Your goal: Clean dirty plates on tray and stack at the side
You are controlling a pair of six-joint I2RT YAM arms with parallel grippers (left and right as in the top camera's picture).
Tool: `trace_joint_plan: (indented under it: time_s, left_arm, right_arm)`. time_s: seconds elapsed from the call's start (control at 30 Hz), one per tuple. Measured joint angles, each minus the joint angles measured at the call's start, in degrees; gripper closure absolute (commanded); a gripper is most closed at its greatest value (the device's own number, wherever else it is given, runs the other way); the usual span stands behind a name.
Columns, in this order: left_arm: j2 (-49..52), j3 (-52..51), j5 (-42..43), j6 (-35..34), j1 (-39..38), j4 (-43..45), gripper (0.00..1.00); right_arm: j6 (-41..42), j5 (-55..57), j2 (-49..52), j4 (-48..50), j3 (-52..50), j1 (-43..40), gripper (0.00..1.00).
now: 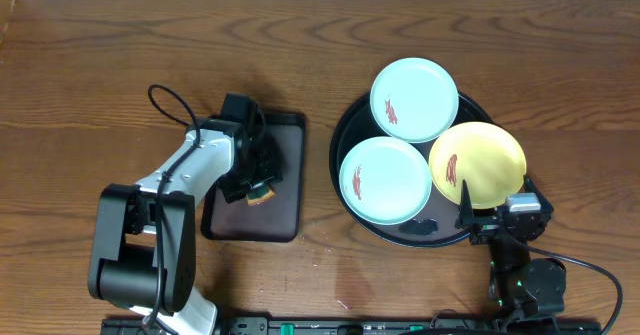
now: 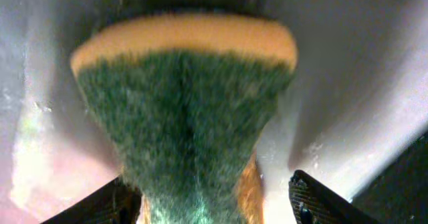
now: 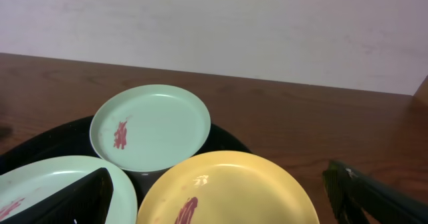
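Observation:
Three smeared plates lie on the round black tray (image 1: 343,135): a light-blue plate (image 1: 414,99) at the back, a second light-blue plate (image 1: 385,180) at the front left, and a yellow plate (image 1: 478,163) at the right. My right gripper (image 1: 492,211) is open at the yellow plate's near edge. In the right wrist view its fingers (image 3: 224,207) straddle the yellow plate (image 3: 234,177), with the back blue plate (image 3: 150,127) beyond. My left gripper (image 1: 258,183) is open, its fingers (image 2: 217,200) on either side of a green-and-yellow sponge (image 2: 184,117). The left finger touches the sponge.
The sponge rests on a small black rectangular tray (image 1: 285,220) left of the round tray. Bare wooden table (image 1: 100,65) lies around both trays. A pale wall (image 3: 214,30) stands behind the table.

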Motion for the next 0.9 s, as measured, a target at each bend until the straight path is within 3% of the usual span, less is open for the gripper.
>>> trace_joint_plan:
  time_s: [0.13,0.23,0.43,0.63,0.67,0.7,0.73,0.77,0.8,0.9]
  left_arm:
    - [0.0,0.0,0.8,-0.2,0.0,-1.1,0.35]
    - [0.1,-0.1,1.2,-0.9,0.0,-2.2,0.51]
    - [0.3,-0.4,1.5,-1.6,0.0,-2.2,0.92]
    - [0.4,-0.4,1.8,-1.6,0.0,-2.0,0.92]
    - [0.4,-0.4,1.7,-1.5,0.0,-2.0,0.88]
    - [0.4,-0.4,1.3,-1.5,0.0,-2.0,0.73]
    - [0.4,-0.4,0.9,-1.6,-0.1,-2.0,0.42]
    - [0.4,-0.4,0.5,-1.9,-0.1,-1.9,0.29]
    - [0.4,-0.4,-0.2,-1.7,-0.2,-1.6,0.22]
    - [0.0,-0.3,-2.8,-2.0,-0.2,0.1,0.15]
  right_arm:
    - [0.0,0.0,0.0,0.0,0.0,0.0,0.01]
    - [0.0,0.0,0.0,0.0,0.0,0.0,0.01]
    - [0.0,0.0,0.0,0.0,0.0,0.0,0.01]
    - [0.0,0.0,0.0,0.0,0.0,0.0,0.01]
    - [0.0,0.0,0.0,0.0,0.0,0.0,0.01]
    - [0.0,0.0,0.0,0.0,0.0,0.0,0.01]
    - [0.0,0.0,0.0,0.0,0.0,0.0,0.01]
    - [0.0,0.0,0.0,0.0,0.0,0.0,0.01]
    - [0.0,0.0,0.0,0.0,0.0,0.0,0.01]
    - [0.0,0.0,0.0,0.0,0.0,0.0,0.01]
